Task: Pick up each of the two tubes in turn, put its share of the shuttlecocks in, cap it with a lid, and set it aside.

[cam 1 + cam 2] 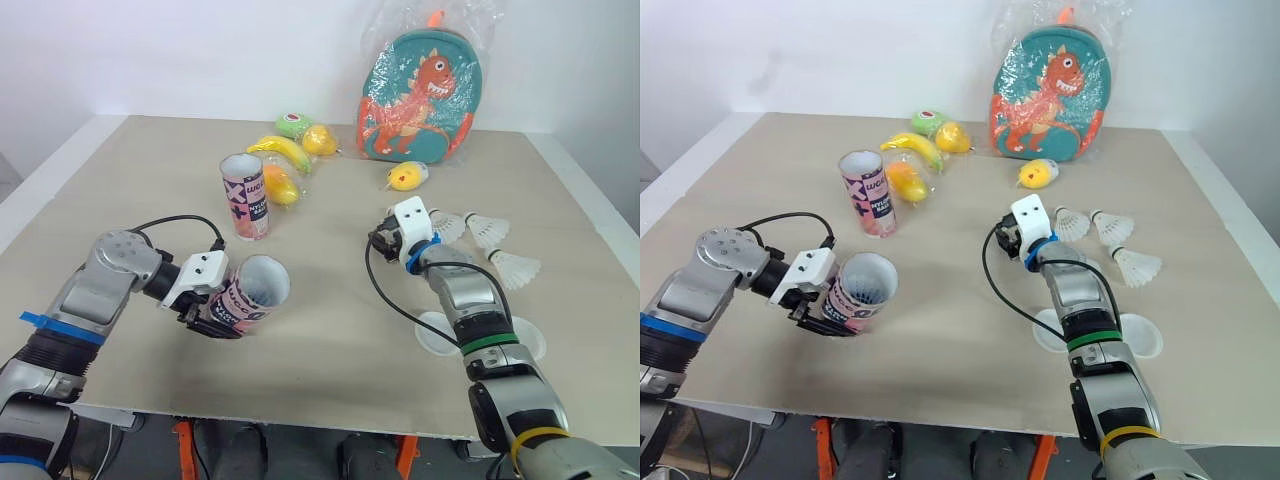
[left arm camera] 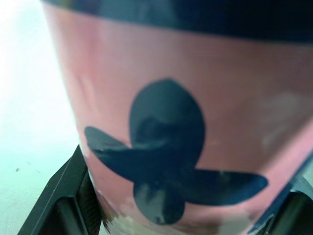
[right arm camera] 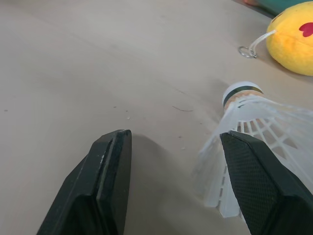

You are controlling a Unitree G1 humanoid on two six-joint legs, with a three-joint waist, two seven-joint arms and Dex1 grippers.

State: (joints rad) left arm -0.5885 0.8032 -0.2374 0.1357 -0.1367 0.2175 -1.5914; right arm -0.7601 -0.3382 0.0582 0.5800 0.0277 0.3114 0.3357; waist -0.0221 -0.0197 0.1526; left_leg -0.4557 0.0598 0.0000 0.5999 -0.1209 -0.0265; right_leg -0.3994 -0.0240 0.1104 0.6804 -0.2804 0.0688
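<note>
At the right end effector [image 3: 175,139], the two black fingers stand spread and hold nothing; one tip hangs over bare surface [image 1: 330,270], the other overlaps the feather skirt of the nearest shuttlecock [image 3: 254,127], which lies on its side, off-centre in the gap. Whether that finger touches the skirt I cannot tell. Three more shuttlecocks [image 1: 488,229] [image 1: 516,268] lie just beyond, and two white lids [image 1: 437,335] [image 1: 527,343] rest near the front edge beside the right arm. Across the surface, the left end effector [image 1: 212,318] pinches the pink tube [image 1: 252,290] around its lower body, tilted with the open mouth turned up and toward the right arm. The second tube [image 1: 245,196] stands upright farther back. The step looks like the pick of a shuttlecock: I would shift the fingers sideways until they straddle it near the cork, close gently so the feathers do not crush, then feed it cork-first into the held mouth
</note>
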